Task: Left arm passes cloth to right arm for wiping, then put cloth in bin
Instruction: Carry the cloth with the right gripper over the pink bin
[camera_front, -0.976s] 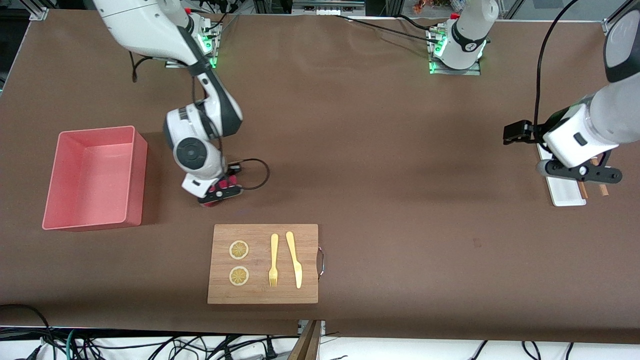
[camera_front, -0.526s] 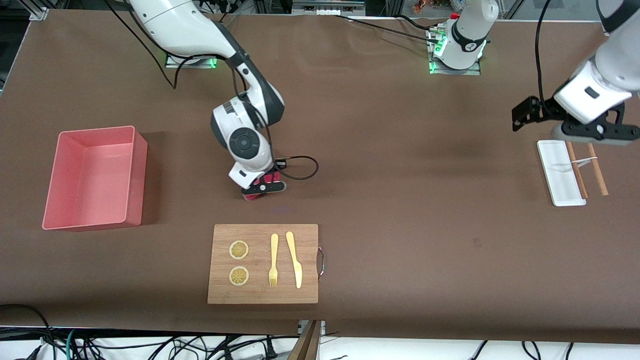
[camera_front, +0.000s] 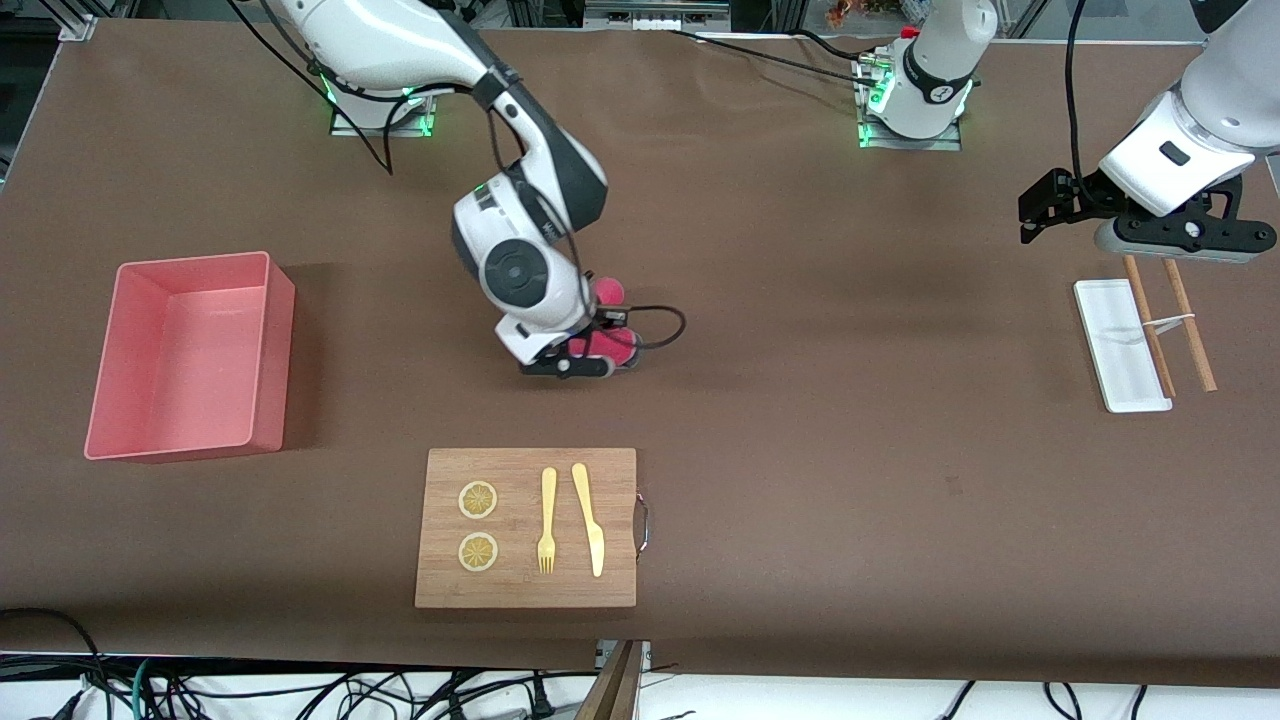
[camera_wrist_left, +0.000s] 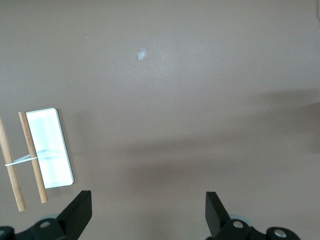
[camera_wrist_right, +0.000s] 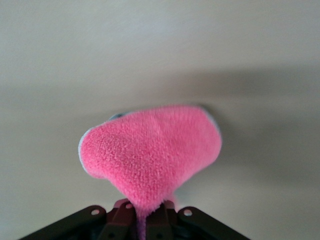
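Note:
My right gripper (camera_front: 590, 362) is shut on the magenta-red cloth (camera_front: 605, 340) and holds it above the brown table, farther from the front camera than the cutting board. In the right wrist view the fuzzy cloth (camera_wrist_right: 152, 155) spreads out from my shut gripper (camera_wrist_right: 146, 212), with a grey edge showing. My left gripper (camera_front: 1180, 235) is open and empty, up over the table's left-arm end above the white tray; its fingertips (camera_wrist_left: 75, 212) stand wide apart in the left wrist view. The salmon-pink bin (camera_front: 270, 345) stands empty at the right arm's end.
A wooden cutting board (camera_front: 620, 470) with two lemon slices, a fork and a knife lies near the front edge. A white tray (camera_front: 1125, 345) and a pair of wooden chopsticks (camera_front: 1190, 325) lie under the left arm; they also show in the left wrist view (camera_wrist_left: 47, 155).
My right gripper has carried the cloth over the table toward the left arm's end, away from the bin. My left gripper has barely moved and holds high above the tray.

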